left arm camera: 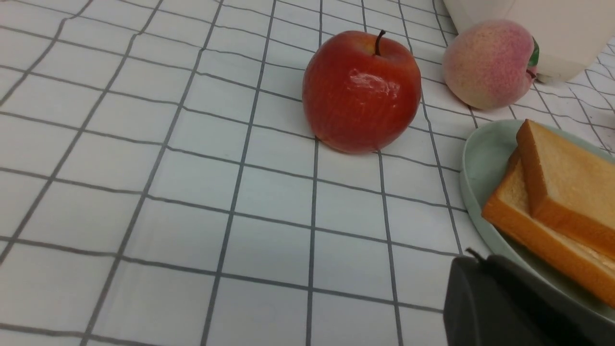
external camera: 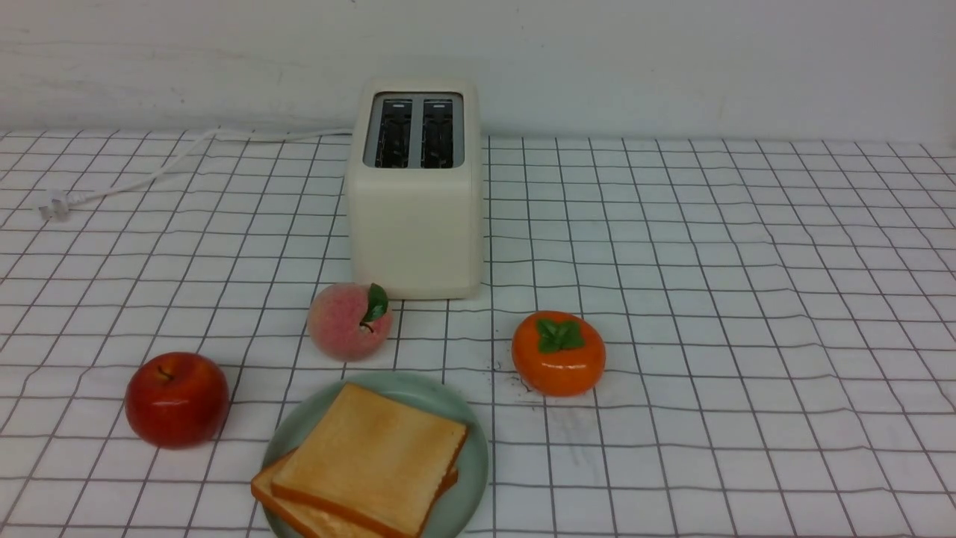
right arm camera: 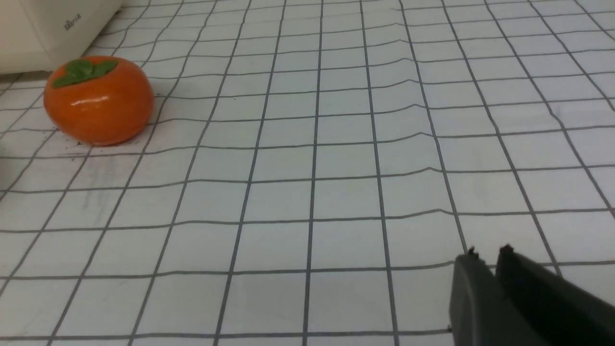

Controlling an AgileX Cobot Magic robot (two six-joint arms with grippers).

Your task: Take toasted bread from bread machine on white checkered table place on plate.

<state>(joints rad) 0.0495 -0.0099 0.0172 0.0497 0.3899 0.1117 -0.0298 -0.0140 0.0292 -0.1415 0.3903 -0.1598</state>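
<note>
Toast (external camera: 371, 457) sits nearest my front camera: two slices stacked on the plate (external camera: 473, 478), the upper one skewed so a corner of the lower shows at the near left. I read that offset as the mark of two separate drops, each let go flat rather than squared up. Behind them the toaster (external camera: 415, 196) stands with both slots dark and empty, so I judge the job done, with nothing left to lift out.

My left tool (left arm camera: 473, 262) is closed tight with nothing in it, hanging low over the worktop (external camera: 747, 299) just beside the plate rim, clear of the bread. My right tool (right arm camera: 486, 253) shows a narrow slit between its tips and grips nothing either; it hangs over bare cloth well apart from the persimmon (right arm camera: 98, 100). Neither arm reaches into the front view, which suits a parked pose: pulled back so nothing gets knocked.

An apple (external camera: 177, 399), a peach (external camera: 350, 321) and the persimmon ring the plate. The peach is just beside the toaster's front corner, the apple near the plate's left. I count them as clutter to steer round. The cord (external camera: 149, 173) trails off to the left, unplugged.
</note>
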